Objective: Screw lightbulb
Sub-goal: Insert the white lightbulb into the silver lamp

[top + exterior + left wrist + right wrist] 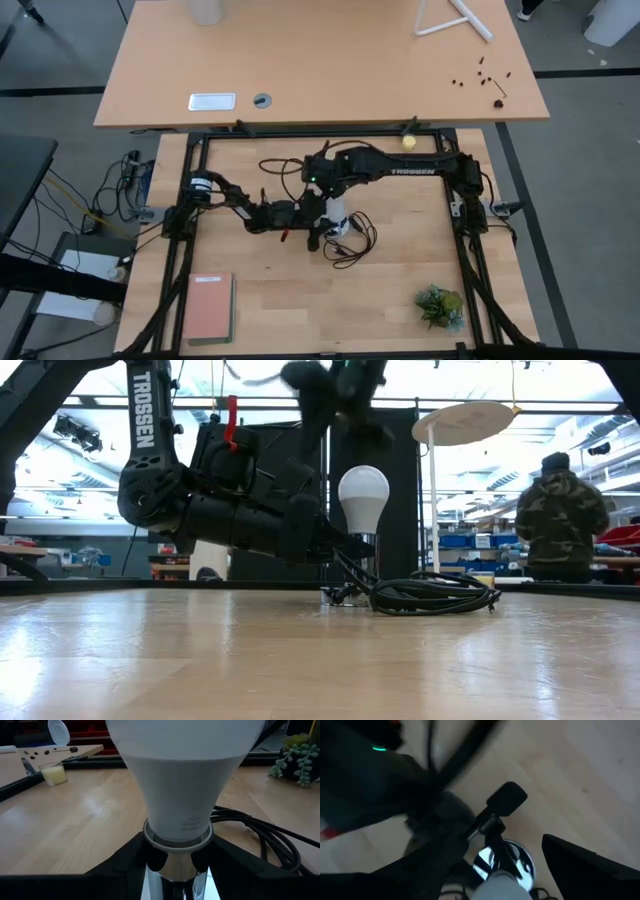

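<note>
The white lightbulb [363,493] stands upright, its narrow base in the silver socket [361,565], which rests on the table with a black cord [435,595] coiled beside it. In the left wrist view the lightbulb [180,775] fills the picture. My left gripper [340,548] reaches in level from the table's left and is shut on the socket just below the bulb. My right gripper [340,395] hangs above the bulb's top, pointing steeply down, open and clear of it. Its wrist view is blurred and shows the round socket disc [517,862] below. My left gripper pinches the socket's shiny stem [172,870] between its two fingers [117,867], right under the bulb's neck. The fingers come in level from the table's left, one on each side of the stem. The socket stays upright on the table.
A red notebook [208,306] lies at the near left and a small green plant [440,305] at the near right. A yellowish candle in a glass sits on the table just inside the far frame rail. Beyond the table a person [560,520] stands in the room.
</note>
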`<state>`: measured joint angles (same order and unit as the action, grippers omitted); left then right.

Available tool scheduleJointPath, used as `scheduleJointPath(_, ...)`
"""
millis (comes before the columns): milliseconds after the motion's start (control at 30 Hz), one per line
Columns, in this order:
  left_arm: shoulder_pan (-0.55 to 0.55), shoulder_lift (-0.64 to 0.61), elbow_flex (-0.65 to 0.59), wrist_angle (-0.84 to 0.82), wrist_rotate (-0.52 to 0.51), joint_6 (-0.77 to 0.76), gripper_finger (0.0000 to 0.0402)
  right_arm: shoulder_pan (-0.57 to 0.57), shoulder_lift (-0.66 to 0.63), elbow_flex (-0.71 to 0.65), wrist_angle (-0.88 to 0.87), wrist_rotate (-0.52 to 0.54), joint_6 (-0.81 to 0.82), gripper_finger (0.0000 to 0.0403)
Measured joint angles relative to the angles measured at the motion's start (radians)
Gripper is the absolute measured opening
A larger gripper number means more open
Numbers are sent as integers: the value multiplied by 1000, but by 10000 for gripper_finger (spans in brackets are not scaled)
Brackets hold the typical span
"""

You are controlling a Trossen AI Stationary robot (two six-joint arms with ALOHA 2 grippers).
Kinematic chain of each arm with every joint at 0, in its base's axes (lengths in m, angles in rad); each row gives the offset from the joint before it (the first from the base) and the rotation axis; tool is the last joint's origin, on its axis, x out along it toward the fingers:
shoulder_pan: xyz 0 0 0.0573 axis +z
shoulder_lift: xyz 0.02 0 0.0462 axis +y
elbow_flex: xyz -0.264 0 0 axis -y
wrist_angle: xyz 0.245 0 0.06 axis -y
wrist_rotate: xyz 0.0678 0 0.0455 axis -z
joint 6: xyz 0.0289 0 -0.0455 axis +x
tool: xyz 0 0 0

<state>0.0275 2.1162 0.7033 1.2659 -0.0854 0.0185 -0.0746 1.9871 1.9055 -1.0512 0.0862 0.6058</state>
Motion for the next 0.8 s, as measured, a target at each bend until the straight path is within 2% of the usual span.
scheduleJointPath(133,0,0,0,0,-1,0,190,-2,-4,143,-150,2,-119,317)
scheduleJointPath(200,0,0,0,0,-1,0,190,-1,-5,209,-213,-1,-244,312)
scheduleJointPath(367,2,0,0,0,0,0,190,61,-6,285,-320,15,-829,309)
scheduleJointPath(500,4,0,0,-1,0,0,190,112,1,285,-402,155,-1111,311)
scheduleJointPath(600,5,0,0,0,-1,0,190,121,8,249,-445,190,-1194,315)
scheduleJointPath(800,5,1,0,3,-1,0,190,115,9,91,-439,185,-1145,336)
